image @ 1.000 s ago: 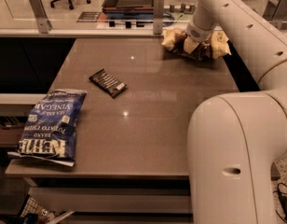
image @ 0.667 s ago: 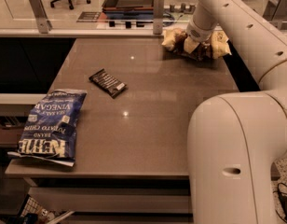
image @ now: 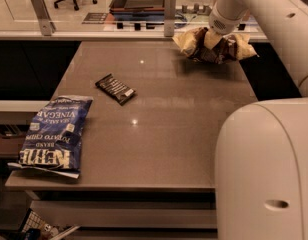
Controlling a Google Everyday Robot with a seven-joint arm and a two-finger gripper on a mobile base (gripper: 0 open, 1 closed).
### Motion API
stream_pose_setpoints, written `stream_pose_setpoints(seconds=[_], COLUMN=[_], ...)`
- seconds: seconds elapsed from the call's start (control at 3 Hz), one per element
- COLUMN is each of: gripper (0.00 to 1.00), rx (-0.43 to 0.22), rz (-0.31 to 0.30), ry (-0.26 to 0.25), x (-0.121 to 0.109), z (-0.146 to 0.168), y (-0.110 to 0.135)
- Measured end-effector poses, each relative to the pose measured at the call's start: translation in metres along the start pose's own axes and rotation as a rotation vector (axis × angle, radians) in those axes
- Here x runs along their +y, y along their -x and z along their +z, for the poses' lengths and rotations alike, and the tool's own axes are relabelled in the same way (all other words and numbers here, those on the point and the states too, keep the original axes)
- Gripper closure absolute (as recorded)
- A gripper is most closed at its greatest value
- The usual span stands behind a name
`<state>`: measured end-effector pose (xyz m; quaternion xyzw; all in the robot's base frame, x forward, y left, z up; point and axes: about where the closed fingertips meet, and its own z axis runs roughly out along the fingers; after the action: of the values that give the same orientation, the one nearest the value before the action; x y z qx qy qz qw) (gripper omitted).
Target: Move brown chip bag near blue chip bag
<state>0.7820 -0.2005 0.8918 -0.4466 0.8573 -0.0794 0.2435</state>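
Note:
The brown chip bag is at the table's far right corner, crumpled, with its pale yellow ends sticking out left and right. My gripper comes down from the white arm into the middle of the bag and is shut on it. The fingers are buried in the folds. The bag seems held just off the table, with a shadow under it. The blue chip bag lies flat at the near left corner, far from the brown one.
A small flat black snack packet lies left of the table's middle. My large white arm base fills the near right. A glass barrier with metal posts runs along the far edge.
The brown chip bag and my gripper have risen and moved a little right. The bag looks a touch higher and more bunched. The blue bag and the black packet have not moved.

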Motion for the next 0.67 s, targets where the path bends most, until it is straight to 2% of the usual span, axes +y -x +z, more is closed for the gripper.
stream_pose_setpoints(seconds=[0.33,0.67], gripper=[1.00,1.00], rx=[-0.023,-0.080], rz=[-0.012,-0.022], ry=[-0.040,-0.059], x=[0.009,0.036], z=[-0.046,-0.092], y=[-0.005,-0.016])
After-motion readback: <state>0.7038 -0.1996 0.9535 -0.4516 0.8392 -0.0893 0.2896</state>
